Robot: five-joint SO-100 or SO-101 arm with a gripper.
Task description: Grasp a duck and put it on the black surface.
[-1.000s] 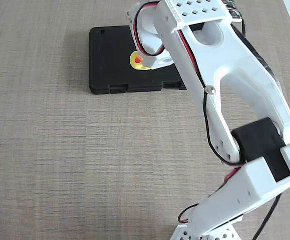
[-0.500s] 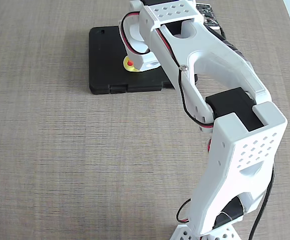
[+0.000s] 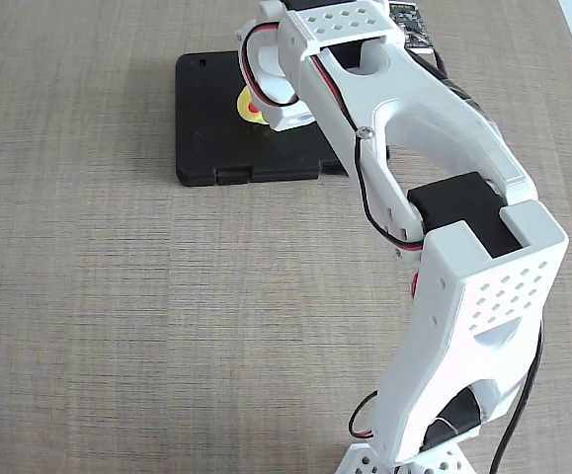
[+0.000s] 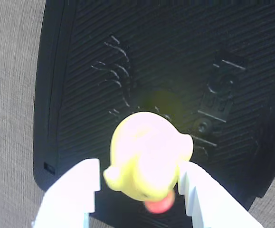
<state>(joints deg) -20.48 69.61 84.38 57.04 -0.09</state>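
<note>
Setting: a table covered in a brownish-grey woven-look finish, evenly lit, bare apart from the items below. A strip of pale wall or floor shows at the fixed view's upper right corner.

Landmark: the black surface, a flat matte case with rounded corners, lying on the table; two notched latches on its near edge in the fixed view; ribbed face with faint embossed marks in the wrist view.

Item: the duck, small, bright yellow, red-orange beak pointing down-frame in the wrist view. It sits over the black surface, inside its outline; whether it touches the case cannot be told. Likely light, hollow, soft, somewhat slick; rounded, so best taken across the body's widest part.

Holder: the gripper, white, its two fingers pinching the duck at either flank.
</note>
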